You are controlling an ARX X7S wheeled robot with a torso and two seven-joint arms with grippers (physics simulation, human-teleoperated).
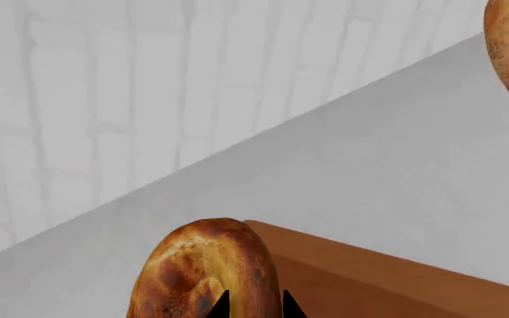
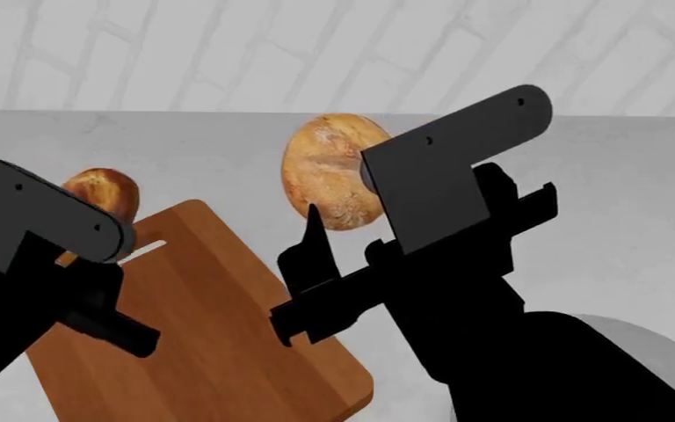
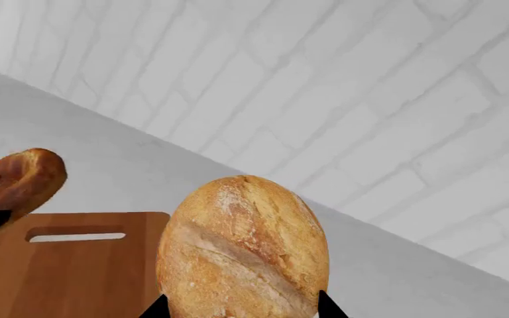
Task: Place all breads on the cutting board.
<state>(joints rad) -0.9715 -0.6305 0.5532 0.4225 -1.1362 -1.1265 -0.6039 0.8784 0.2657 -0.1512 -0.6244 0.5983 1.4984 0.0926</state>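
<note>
My right gripper [image 3: 241, 309] is shut on the pale golden roll [image 3: 244, 248], one fingertip on each side. In the head view this roll [image 2: 328, 170] hangs in the air just past the far right edge of the cutting board [image 2: 214, 316]. My left gripper [image 1: 254, 309] is shut on the darker glossy roll [image 1: 197, 275], which sits above the board's [image 1: 387, 281] far end. From the head camera that dark roll [image 2: 103, 193] shows beside the slot handle. The right wrist view shows the slot handle [image 3: 76, 235] and the dark roll [image 3: 24, 179] with black fingertips on it.
The grey counter [image 2: 619, 202] runs back to a white brick wall [image 2: 337, 53]. A pale grey rounded rim [image 2: 649, 334], partly behind my right arm, shows at the near right. The right arm's black links [image 2: 455, 255] cover much of the middle of the head view.
</note>
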